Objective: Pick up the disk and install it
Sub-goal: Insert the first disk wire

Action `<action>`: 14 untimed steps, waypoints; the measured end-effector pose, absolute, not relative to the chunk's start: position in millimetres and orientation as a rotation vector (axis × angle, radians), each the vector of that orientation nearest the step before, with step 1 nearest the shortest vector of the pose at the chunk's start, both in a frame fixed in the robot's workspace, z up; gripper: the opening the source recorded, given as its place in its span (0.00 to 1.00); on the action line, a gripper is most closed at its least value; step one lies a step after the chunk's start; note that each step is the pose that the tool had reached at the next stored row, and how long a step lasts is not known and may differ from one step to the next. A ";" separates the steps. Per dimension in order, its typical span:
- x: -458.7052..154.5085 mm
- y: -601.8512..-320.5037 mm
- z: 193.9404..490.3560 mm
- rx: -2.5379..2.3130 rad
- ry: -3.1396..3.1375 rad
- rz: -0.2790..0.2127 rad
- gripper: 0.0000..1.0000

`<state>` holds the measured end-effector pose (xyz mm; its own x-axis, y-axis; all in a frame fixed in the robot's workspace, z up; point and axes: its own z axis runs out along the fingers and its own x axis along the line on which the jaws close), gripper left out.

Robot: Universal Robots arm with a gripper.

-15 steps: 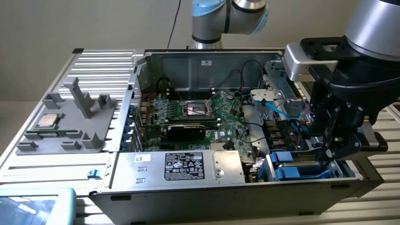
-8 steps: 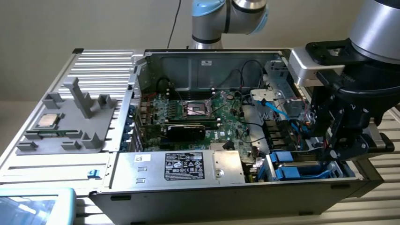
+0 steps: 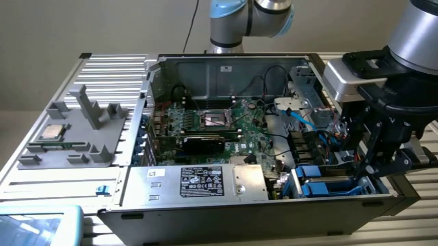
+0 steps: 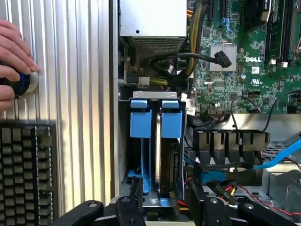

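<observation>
Blue plastic frame, silver metal edge: the disk [image 4: 170, 123] stands on edge in the drive bay at the corner of the case, just beside a second blue caddy [image 4: 140, 123]. The black gripper [image 4: 165, 200] is over the bay with its fingers wide, straddling the disk; whether they touch it is unclear. Close around are a looped black cable [image 4: 188, 61], a flat blue cable [image 4: 282, 157] and the green motherboard [image 4: 244, 56]. On the ribbed aluminium table [image 4: 80, 94] are a dark keyboard [image 4: 26, 169] and a hand [image 4: 11, 59] on a round knob [image 4: 24, 82].
</observation>
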<state>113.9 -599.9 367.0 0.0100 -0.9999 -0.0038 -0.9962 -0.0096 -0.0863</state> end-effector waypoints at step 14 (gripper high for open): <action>121.7 -599.8 356.7 -2.317 2.024 -0.037 0.51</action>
